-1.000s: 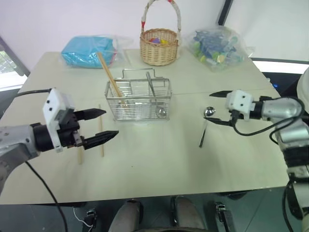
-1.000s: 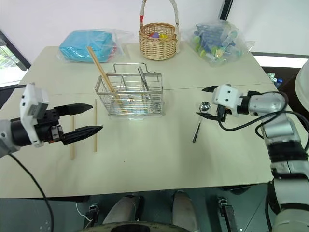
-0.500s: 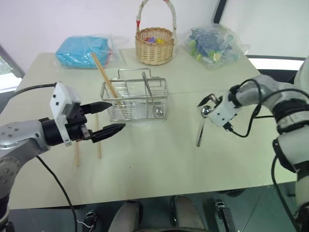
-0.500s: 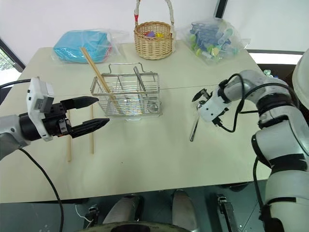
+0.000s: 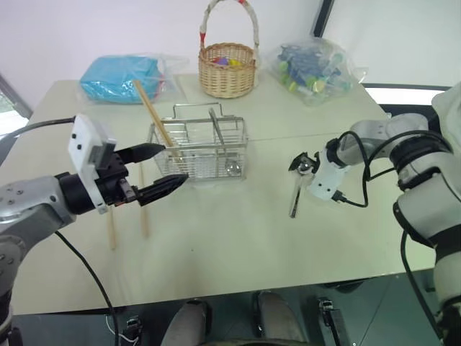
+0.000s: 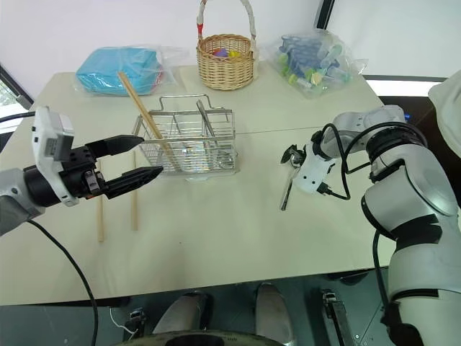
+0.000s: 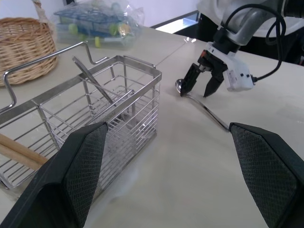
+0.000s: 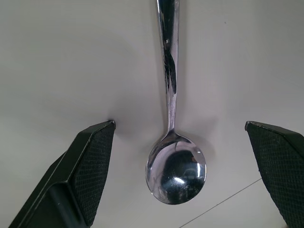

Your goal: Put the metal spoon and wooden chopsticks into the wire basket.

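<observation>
Over the last second the right gripper (image 7: 204, 83) has swung from a level pose beside the metal spoon (image 8: 175, 164) to a steep downward pose with its open jaws straddling the spoon's bowl on the table (image 5: 238, 238), which suggests the pick-up is being lined up but nothing is yet held. The left gripper (image 5: 160, 168) hovers with jaws open and empty just beside the wire basket (image 5: 202, 148), while two wooden chopsticks (image 5: 142, 209) lie flat on the table near it and two more lean inside the basket. A wicker basket (image 5: 227, 68) and two plastic bags (image 5: 311, 63) stand well behind, and nothing blocks the path from spoon to basket.
</observation>
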Tool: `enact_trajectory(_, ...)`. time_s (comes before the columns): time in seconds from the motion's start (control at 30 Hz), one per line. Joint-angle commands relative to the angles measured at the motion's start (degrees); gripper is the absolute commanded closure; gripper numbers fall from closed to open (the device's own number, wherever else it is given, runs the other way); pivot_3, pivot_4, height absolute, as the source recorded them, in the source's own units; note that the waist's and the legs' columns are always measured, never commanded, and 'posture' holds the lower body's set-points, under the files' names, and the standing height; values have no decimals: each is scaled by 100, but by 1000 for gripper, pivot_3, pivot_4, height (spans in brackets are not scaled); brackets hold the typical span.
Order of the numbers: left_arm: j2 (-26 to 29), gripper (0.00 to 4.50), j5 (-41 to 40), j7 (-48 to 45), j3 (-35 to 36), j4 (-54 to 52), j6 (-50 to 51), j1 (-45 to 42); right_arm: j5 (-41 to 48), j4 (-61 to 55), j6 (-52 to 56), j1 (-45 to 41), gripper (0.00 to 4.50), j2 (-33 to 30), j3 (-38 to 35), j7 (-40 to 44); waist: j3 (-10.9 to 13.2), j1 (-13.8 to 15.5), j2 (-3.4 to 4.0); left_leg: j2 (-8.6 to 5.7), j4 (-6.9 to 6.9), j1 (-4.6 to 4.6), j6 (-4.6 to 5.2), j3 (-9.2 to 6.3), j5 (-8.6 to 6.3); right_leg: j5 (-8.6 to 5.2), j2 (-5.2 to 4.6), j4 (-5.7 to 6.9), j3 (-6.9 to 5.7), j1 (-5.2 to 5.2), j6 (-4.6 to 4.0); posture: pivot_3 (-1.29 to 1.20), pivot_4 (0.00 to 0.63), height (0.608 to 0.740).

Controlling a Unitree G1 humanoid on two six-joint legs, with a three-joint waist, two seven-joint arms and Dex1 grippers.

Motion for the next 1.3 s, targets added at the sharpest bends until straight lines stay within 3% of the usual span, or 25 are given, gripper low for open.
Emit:
enact_trajectory(0.03, 75, 0, -63, 64, 163, -19, -83, -147, -44, 68, -146, 15, 1284, 174, 99, -177, -1, -14, -2, 2, 0, 2, -3, 0, -2, 0, 2, 1, 1, 1, 0, 0, 150, 739)
enact_trajectory(0.23, 89, 0, -69, 100, 173, 17, -88, -222, -88, 80, -289, 60, 4264, 264, 172, -335, -1, -106, -1, 42, -6, 25, -23, 26, -15, -1, 26, 8, 11, 1, -2, 0, 150, 739)
enact_trajectory(0.27, 90, 0, -66, 102, 171, 21, -91, -230, -78, 87, -307, 59, 4462, 277, 169, -343, -1, -117, -2, 49, -5, 25, -29, 26, -18, -3, 33, 10, 11, 1, -5, 0, 150, 739)
enact_trajectory(0.93, 23, 0, 104, 96, 71, 182, -212, -431, -69, 82, -344, 36, 4462, 170, 145, -571, 0, -132, 0, 65, -5, 30, -36, 27, -27, -6, 55, 12, 19, 2, -13, 0, 150, 739)
enact_trajectory(1.0, 48, 0, 146, 56, 78, 230, -245, -452, 699, 370, -665, -3, 4462, 152, -376, 59, 2, -133, 3, 65, -5, 30, -37, 29, -27, -6, 55, 12, 20, 2, -13, 0, 150, 739)
enact_trajectory(1.13, 110, 0, 214, -36, 137, 354, -274, -515, 2645, 1114, -1007, -72, 4462, 303, -1871, 2262, 5, -140, 9, 68, -5, 28, -35, 33, -28, -5, 54, 5, 22, 4, -13, 0, 150, 739)
enact_trajectory(1.23, 152, 0, 312, -124, 149, 508, -307, -609, 4807, 450, 281, 242, 4462, 434, -3101, 4991, 6, -141, 9, 78, -2, 30, -29, 33, -31, -3, 55, -1, 22, 11, -15, 0, 150, 739)
enact_trajectory(1.3, 181, 0, 383, -200, 135, 596, -330, -669, 6047, -703, 1662, 615, 4462, 304, -3348, 6068, 8, -127, 13, 86, 1, 31, -26, 27, -33, -1, 55, -1, 21, 17, -16, 0, 150, 739)
